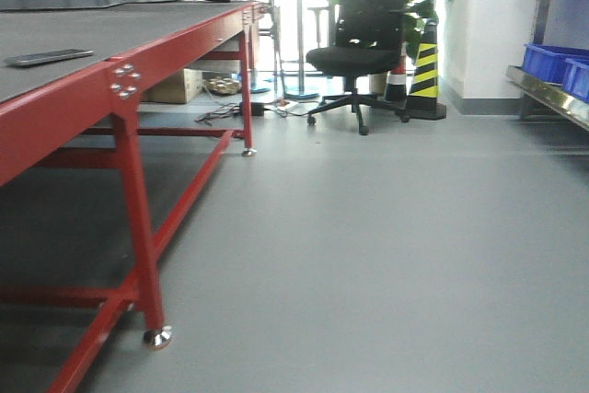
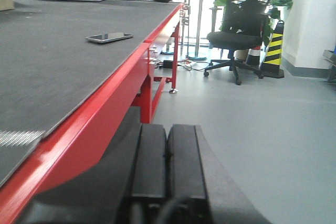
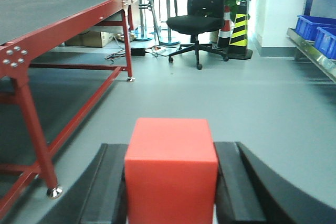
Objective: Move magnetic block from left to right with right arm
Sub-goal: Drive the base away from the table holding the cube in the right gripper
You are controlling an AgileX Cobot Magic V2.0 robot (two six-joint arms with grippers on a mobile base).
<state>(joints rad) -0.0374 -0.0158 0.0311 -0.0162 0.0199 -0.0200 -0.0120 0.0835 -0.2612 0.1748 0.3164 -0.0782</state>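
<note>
Grey floor (image 3: 220, 103) beside the red-framed table (image 3: 31, 40) lies under your right gripper (image 3: 170, 192), clamped on the magnetic block (image 3: 170, 166). Your left gripper (image 2: 167, 137), just off that table's edge, is pressed closed and empty.

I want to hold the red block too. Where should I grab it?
By two opposite flat faces, coming in from either side. The block is a cube with flat, parallel sides, so a pinch sits flush; the right gripper holds it that way.
</note>
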